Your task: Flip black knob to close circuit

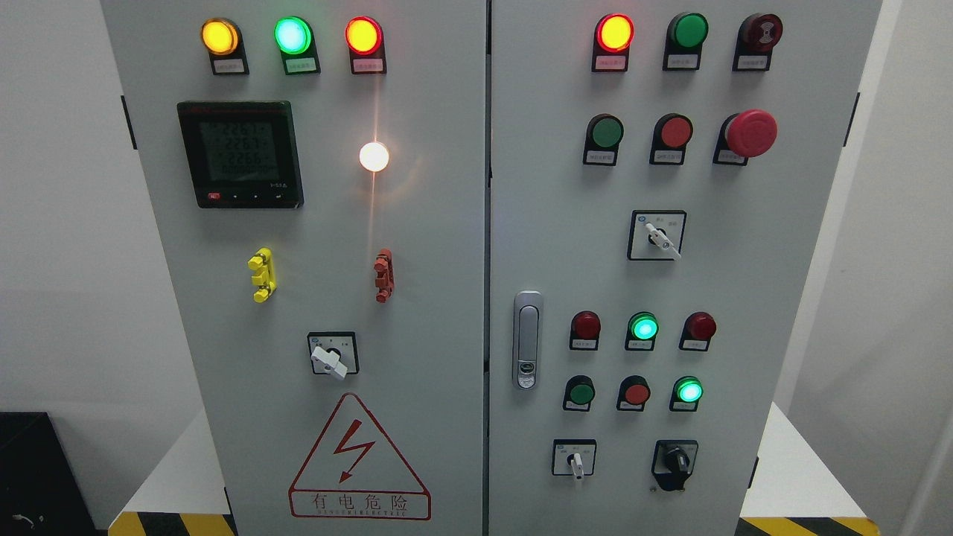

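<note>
Just one black knob (676, 463), three white selector switches (332, 359)

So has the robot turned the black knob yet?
Not yet, it seems. Nothing looks done: no robot hand shows in the head view, so nothing is in hand. The black knob sits untouched at the lower right of the cabinet's right door. Reaching it and flipping it are both left.

Pale grey steel cabinet (432, 223); black rotary knob (676, 461) on black plate; red mushroom button (750, 133); red lightning warning triangle (359, 458); yellow-black hazard stripes (171, 523) at base.
</note>
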`<state>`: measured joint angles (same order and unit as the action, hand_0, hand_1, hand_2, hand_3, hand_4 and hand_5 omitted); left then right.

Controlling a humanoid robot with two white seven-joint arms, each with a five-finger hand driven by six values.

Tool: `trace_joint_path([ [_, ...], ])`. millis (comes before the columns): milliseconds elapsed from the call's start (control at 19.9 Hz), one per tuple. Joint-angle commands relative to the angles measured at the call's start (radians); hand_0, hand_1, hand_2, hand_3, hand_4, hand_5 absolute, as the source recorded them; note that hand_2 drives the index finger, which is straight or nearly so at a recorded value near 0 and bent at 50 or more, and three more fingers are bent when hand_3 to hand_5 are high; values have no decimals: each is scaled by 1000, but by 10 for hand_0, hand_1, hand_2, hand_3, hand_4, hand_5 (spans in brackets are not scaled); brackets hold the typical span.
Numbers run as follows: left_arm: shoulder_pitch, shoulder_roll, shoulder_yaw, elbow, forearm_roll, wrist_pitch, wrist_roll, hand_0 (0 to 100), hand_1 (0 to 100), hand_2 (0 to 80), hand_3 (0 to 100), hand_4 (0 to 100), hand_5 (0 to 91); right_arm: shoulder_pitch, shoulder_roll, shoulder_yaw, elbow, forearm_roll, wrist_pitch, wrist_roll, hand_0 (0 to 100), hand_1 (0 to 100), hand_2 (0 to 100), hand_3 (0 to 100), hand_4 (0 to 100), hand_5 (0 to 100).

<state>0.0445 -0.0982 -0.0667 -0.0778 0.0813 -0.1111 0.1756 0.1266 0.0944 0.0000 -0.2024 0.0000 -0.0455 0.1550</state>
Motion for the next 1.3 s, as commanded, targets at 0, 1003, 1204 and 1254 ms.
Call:
trace_joint_path([
  [0,0,0,1,1,0,-1,-1,120,556,0,0,0,0,-1,-2,-6,-9,17,-1,20,0,0,0,0,0,0],
  [1003,0,0,1,1,0,-1,-1,120,556,0,0,0,0,-1,-21,-9,-370,659,50,-26,0,0,182,187,154,0],
  [1204,0,0,-1,0,0,-1,-1,120,556,0,0,0,0,-1,-16,-11,-428,794,50,-71,0,0,336,386,330,144],
  [1254,0,0,1,0,0,-1,-1,120,556,0,0,0,0,-1,-13,-11,-451,822,50,-75,0,0,405,489,399,249],
])
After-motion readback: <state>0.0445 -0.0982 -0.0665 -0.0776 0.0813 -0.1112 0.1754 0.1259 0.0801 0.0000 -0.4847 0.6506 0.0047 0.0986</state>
